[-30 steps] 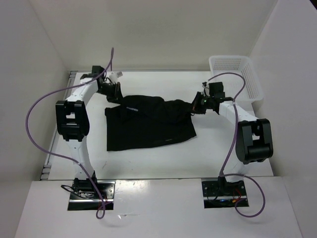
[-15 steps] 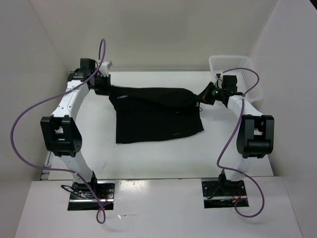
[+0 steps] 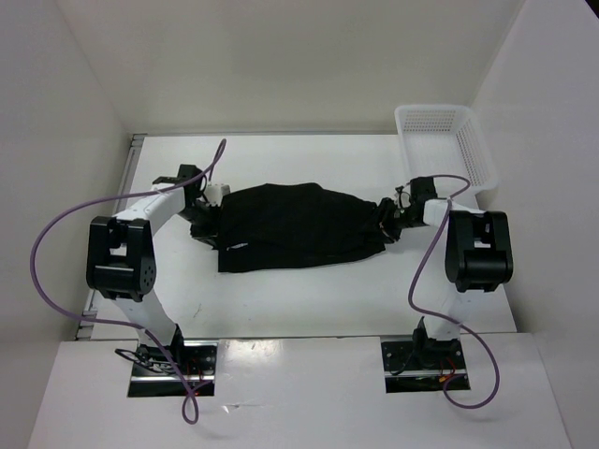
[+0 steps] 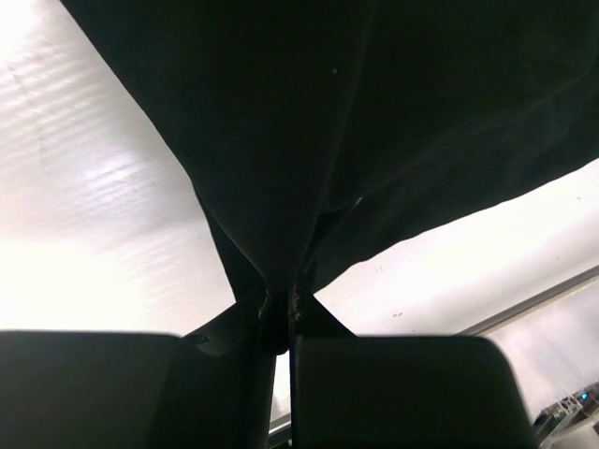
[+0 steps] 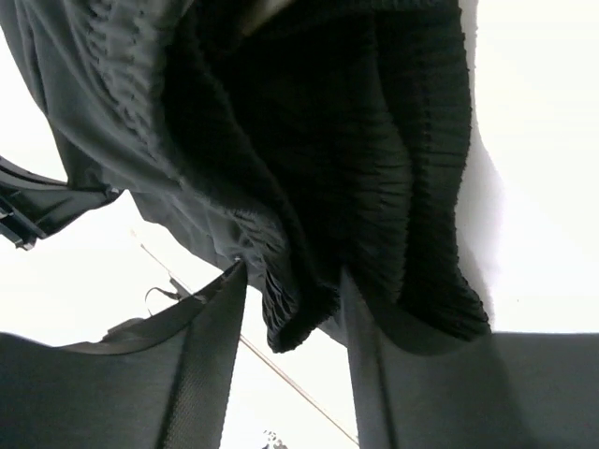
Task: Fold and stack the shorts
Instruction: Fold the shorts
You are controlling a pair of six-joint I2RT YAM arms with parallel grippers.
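Observation:
The black shorts [image 3: 299, 224] lie across the middle of the table as a wide folded band. My left gripper [image 3: 208, 223] is low at their left end. In the left wrist view its jaws [image 4: 279, 313] pinch a thin tuck of the black fabric [image 4: 374, 112]. My right gripper [image 3: 387, 224] is at the right end. In the right wrist view its fingers [image 5: 211, 365] stand apart, and the ribbed waistband [image 5: 328, 140] hangs loose between them, touching the right finger.
A white mesh basket [image 3: 475, 154] stands at the back right corner, just beyond the right arm. White walls close in the table [image 3: 309, 299] on three sides. Purple cables loop off both arms.
Both arms came toward me and down, laying the held edge over so the shorts form a narrower band. The right jaws have opened; the left ones still pinch the fabric.

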